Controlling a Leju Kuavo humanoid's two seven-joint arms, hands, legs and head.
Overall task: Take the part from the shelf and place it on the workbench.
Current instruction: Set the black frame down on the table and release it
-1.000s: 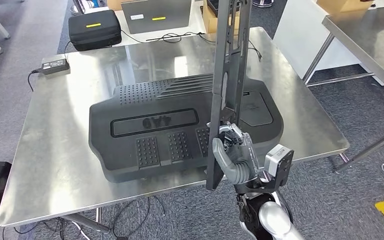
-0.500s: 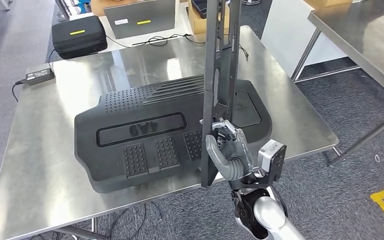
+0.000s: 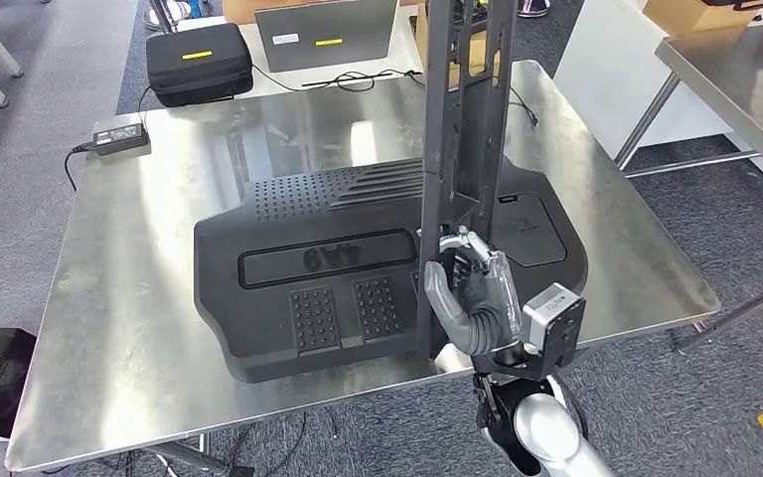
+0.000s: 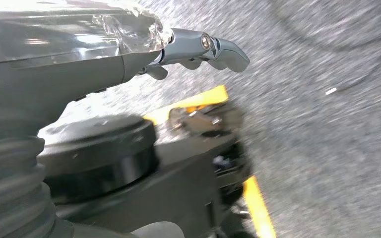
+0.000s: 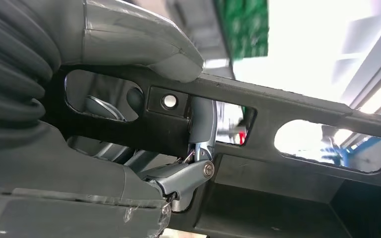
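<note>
Gripping a long dark slotted part (image 3: 462,119) near its lower end, the right hand (image 3: 472,298) is seen with the thumb pressed on one edge; the fingers are largely hidden behind the bar. The part is held upright above the steel workbench (image 3: 119,298), its top cut off. The left hand (image 4: 104,44) is sharp against a blurred floor, nothing seen in it, fingers extended. A moulded, ribbed black panel (image 3: 358,268) lies on the bench.
</note>
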